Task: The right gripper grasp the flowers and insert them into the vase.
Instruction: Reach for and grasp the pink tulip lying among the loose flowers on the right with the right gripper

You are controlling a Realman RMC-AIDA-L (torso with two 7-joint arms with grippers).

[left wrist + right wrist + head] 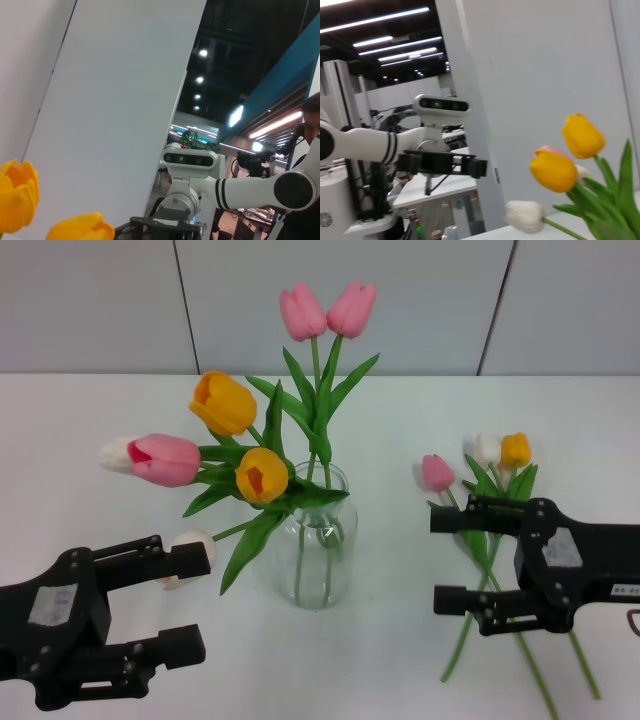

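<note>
The clear glass vase [322, 545] stands mid-table and holds several tulips. The flowers, a tulip with a deep-pink bud [437, 472], lie flat on the table to the vase's right beside a white tulip [487, 448] and an orange tulip [516, 451]. Their green stems [466, 625] run toward the front edge. My right gripper [441, 558] is open over these stems, both fingers well above them, holding nothing. My left gripper [187, 602] stands open at the front left, short of the vase.
In the vase, pink tulips [328, 310] stand tall, orange ones [224, 402] lean left, and a white bud [190, 545] droops by the left gripper's upper finger. The right wrist view shows orange blooms [555, 170] and a white bud [525, 215]. A wall backs the table.
</note>
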